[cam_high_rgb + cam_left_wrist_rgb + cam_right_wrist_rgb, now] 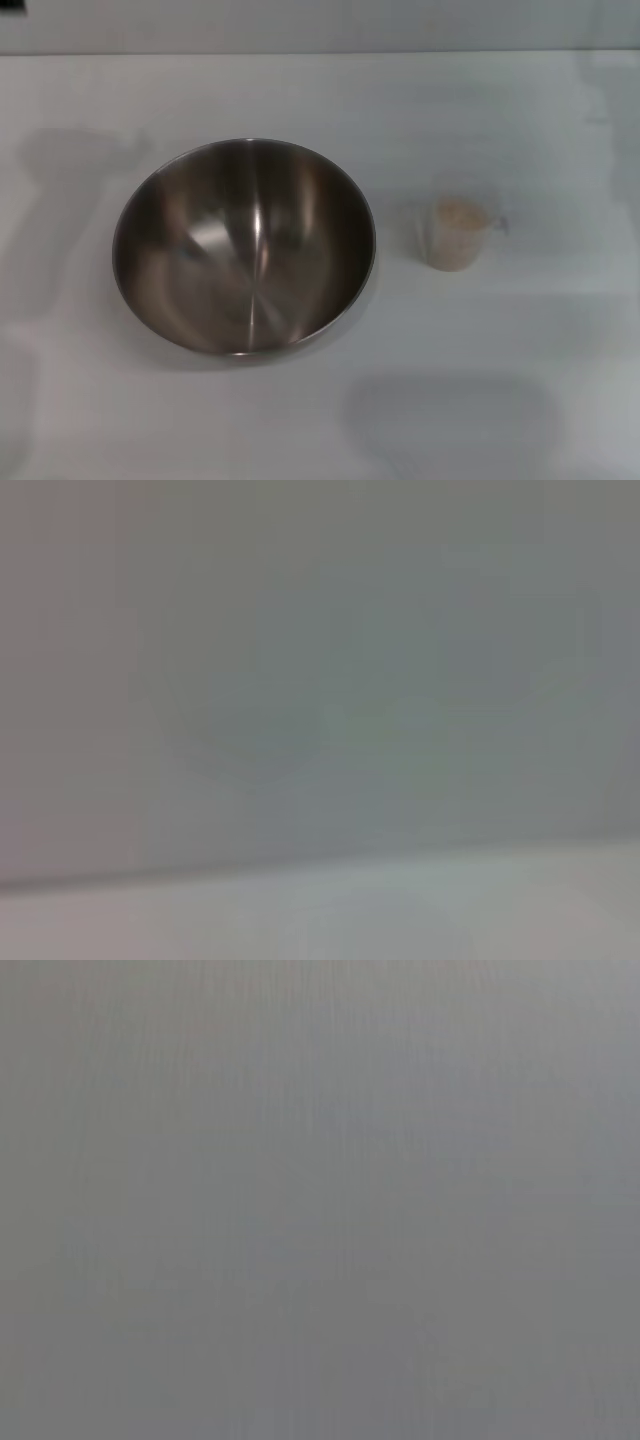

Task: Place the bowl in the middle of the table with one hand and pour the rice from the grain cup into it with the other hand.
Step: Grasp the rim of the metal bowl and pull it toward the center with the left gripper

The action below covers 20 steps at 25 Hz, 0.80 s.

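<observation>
In the head view the large stainless-steel bowl (pixel 244 247) stands upright and empty on the white table (pixel 320 400), left of the middle. The small transparent grain cup (pixel 458 233) stands upright to the right of the bowl, apart from it, with its little handle pointing right. It is filled with pale beige rice (pixel 460 214). Only a dark bit of the left arm shows in the head view, at the top left corner. Both wrist views show a plain grey surface, and the left one also a strip of the pale table along its bottom, with none of the task's things in them.
The table's far edge (pixel 320 53) runs across the top of the head view. Soft shadows lie on the table at the left (pixel 60 200) and at the front right (pixel 450 420).
</observation>
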{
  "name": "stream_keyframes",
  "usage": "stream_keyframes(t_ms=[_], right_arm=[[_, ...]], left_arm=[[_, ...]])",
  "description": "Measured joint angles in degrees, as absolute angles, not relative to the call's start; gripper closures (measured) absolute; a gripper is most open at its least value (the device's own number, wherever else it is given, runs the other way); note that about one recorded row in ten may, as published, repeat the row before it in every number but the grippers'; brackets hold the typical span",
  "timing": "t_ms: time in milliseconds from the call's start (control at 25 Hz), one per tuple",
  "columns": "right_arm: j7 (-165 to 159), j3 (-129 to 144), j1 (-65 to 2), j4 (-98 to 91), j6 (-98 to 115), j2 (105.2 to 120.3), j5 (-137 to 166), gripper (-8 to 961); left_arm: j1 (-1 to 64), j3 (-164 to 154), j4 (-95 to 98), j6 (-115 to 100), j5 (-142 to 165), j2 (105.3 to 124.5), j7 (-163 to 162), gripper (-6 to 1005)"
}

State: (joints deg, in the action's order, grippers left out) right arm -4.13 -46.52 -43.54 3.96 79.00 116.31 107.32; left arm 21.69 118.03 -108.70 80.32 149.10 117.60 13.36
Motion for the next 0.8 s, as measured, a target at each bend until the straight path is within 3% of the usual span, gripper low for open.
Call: stream_keyframes(t_ms=[360,800], right_arm=[[-4.12,-46.39,-44.37,2.94,77.91,116.12,107.41,328],[-4.12,-46.23,-44.59,2.54,76.86,115.56,107.42,328]], left_arm=[[26.16,118.56,-104.42,96.81,149.07,117.89,15.82,197],[28.68,110.92,-93.59,96.47,149.86,118.11,16.42,204]])
